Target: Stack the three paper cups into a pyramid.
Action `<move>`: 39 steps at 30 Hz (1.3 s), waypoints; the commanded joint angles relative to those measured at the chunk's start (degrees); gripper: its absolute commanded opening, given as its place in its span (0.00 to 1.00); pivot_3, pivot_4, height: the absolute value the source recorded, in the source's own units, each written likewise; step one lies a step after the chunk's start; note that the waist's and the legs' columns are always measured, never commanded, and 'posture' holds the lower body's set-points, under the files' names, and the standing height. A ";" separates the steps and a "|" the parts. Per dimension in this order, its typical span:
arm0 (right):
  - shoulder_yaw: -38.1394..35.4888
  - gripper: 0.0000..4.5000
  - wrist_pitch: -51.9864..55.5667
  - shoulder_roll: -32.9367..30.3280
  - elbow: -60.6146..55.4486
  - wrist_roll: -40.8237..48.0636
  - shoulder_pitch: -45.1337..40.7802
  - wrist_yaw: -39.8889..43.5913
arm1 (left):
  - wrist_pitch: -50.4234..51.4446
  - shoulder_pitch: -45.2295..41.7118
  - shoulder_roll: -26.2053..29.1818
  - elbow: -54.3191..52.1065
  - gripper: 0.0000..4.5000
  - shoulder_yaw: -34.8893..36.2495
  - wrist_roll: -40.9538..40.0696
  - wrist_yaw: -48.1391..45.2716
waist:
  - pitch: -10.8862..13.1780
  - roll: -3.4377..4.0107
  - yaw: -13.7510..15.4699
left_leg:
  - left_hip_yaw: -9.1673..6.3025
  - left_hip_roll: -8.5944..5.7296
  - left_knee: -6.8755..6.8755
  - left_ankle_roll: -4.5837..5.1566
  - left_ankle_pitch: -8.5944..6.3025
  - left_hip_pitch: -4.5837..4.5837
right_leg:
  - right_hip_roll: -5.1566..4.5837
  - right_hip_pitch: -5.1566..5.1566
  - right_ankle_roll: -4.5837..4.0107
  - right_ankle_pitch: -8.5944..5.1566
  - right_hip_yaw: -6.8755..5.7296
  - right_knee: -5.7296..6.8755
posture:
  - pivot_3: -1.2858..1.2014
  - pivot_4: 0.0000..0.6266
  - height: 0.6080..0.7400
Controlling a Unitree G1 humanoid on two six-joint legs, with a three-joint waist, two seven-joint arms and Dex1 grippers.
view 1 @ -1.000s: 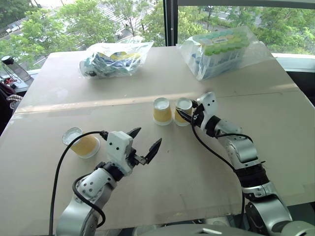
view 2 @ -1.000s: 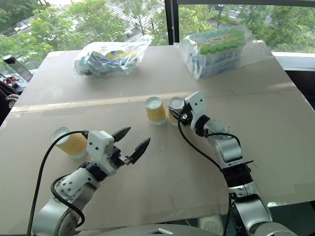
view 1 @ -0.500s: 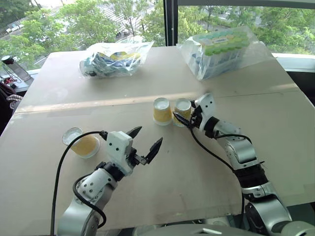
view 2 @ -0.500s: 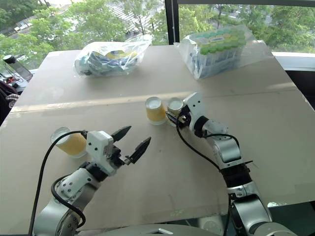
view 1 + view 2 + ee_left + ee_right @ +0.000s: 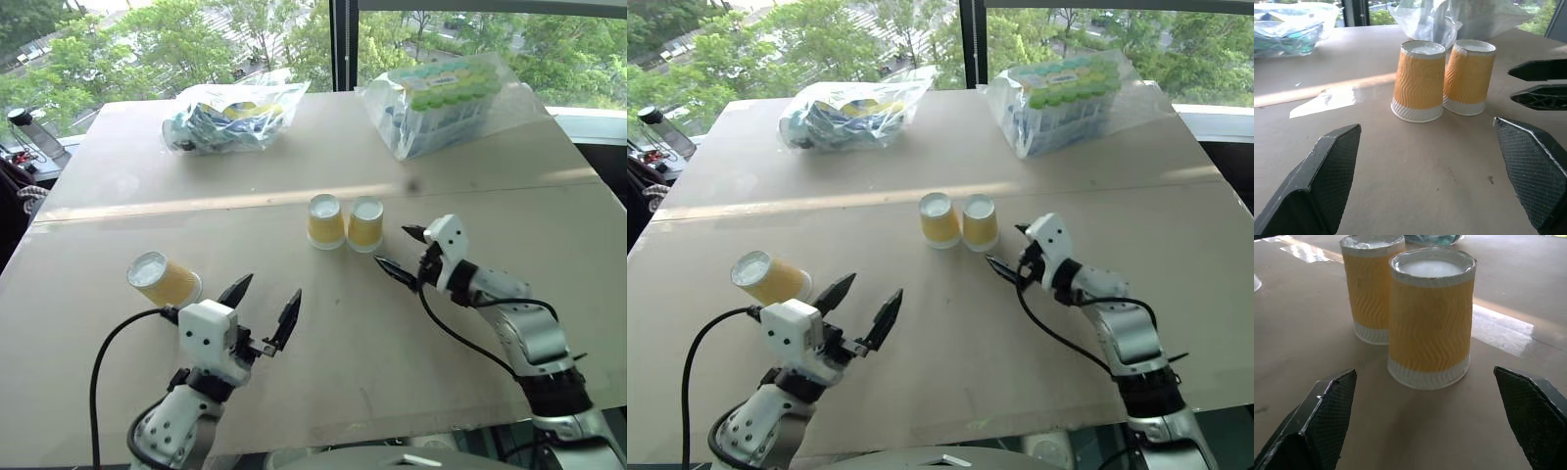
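Base pair is done: two cups (image 5: 345, 222) stand upside down, side by side and touching or nearly so, mid-bench, a bit toward the far edge. Right one of the pair (image 5: 1431, 317) was in my right tool a second ago; that tool has let go and backed off toward the right edge. So base row placed, only the cap left.

Third cup (image 5: 163, 278) stands upside down near the left edge of the bench, white base facing up. Untouched since a second ago.

Right tool (image 5: 400, 252): open, empty, just beside the pair on their near-right, tips pointing at them, clear of both.

Left tool (image 5: 265, 305): open wide, empty, has pulled back toward the near edge. It sits near the third cup, which is to its left and slightly farther out; the pair is well apart, straight ahead.

Next by my read: left tool takes the third cup, already base-up, sets it over the seam of the pair. Light cups, easy to knock.
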 commanded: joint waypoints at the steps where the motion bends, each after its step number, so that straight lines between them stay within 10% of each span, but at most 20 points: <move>1: -6.64 0.99 -4.49 -4.83 -6.70 8.14 6.76 10.25 | -3.37 5.45 -5.77 1.17 1.00 6.12 1.82 7.41 | 0.05 -0.08 0.44 | 0.01 0.00 -0.02 0.03 -0.02 0.02 | 0.00 0.04 0.01 0.00 0.01 -0.07 | 0.52 0.24 1.00; 11: -13.84 0.99 -8.72 -7.73 -7.77 23.02 13.77 24.62 | -15.07 -1.89 -4.56 16.48 1.00 12.65 5.60 6.44 | 0.19 -0.30 0.98 | -0.09 0.07 0.17 0.13 -0.08 0.11 | 0.01 0.29 0.07 0.03 -0.22 -0.22 | 0.52 0.24 1.00; 39: -11.95 0.99 -10.31 -6.17 -8.74 22.62 12.11 22.36 | -14.44 -26.37 3.65 34.05 1.00 18.40 5.25 9.25 | 0.16 -0.33 0.98 | -0.12 0.03 0.31 0.12 -0.08 0.12 | 0.02 0.26 0.11 0.07 -0.22 -0.07 | 0.52 0.24 1.00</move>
